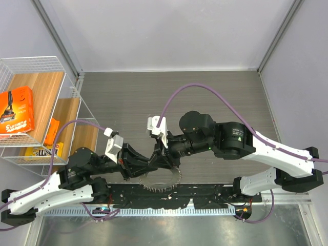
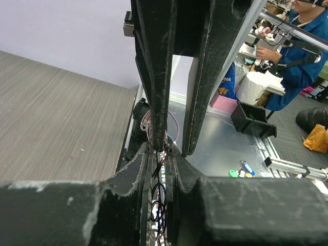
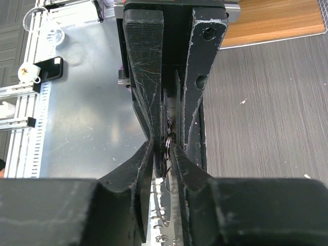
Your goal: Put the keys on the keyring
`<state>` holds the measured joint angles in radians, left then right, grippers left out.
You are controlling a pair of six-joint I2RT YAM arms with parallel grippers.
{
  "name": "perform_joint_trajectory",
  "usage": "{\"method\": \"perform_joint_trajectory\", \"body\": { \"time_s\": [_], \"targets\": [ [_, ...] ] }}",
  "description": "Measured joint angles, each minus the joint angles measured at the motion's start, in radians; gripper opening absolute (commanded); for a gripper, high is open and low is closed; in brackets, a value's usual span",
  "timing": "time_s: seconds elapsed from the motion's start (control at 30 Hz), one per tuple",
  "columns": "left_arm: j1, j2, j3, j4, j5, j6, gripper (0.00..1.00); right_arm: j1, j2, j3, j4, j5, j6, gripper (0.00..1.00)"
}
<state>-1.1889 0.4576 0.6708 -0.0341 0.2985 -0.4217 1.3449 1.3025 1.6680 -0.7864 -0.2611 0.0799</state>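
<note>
Your left gripper (image 2: pixel 165 151) is pinched narrow, with loops of the thin silvery wire keyring (image 2: pixel 159 197) caught between its pads. Your right gripper (image 3: pixel 163 149) meets it nose to nose, just as narrow, and by the look of it nips the same ring. Just beneath the two tips hangs the spiky loop of the keyring itself, by the near edge of the grey woodgrain floor (image 1: pixel 215 97). I cannot tell which coil is split, so hold one grip firm, ease the other round the ring in small turns, and don't let that loop swing
</note>
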Motion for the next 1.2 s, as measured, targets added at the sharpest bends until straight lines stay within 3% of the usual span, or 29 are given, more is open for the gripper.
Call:
{"method": "perform_joint_trajectory", "body": {
  "time_s": [0.17,0.47,0.83,1.07,1.2],
  "targets": [
    [0.000,-0.005,0.000,-0.001,0.004,0.000,0.00,0.002,0.000,0.000,0.004,-0.010,-0.003,0.06],
    [0.000,-0.021,0.000,-0.009,0.010,0.000,0.00,0.002,-0.008,-0.024,0.043,-0.025,-0.006,0.06],
    [0.000,-0.048,0.001,-0.008,0.017,-0.015,0.50,0.008,-0.018,-0.029,0.059,-0.029,0.001,0.06],
    [0.000,-0.043,0.103,-0.062,0.056,-0.005,0.63,0.007,-0.023,-0.033,0.008,-0.029,0.013,0.06],
    [0.000,-0.044,0.139,-0.098,0.069,0.014,0.64,0.007,-0.038,-0.054,-0.004,-0.034,0.032,0.06]
  ]
}}
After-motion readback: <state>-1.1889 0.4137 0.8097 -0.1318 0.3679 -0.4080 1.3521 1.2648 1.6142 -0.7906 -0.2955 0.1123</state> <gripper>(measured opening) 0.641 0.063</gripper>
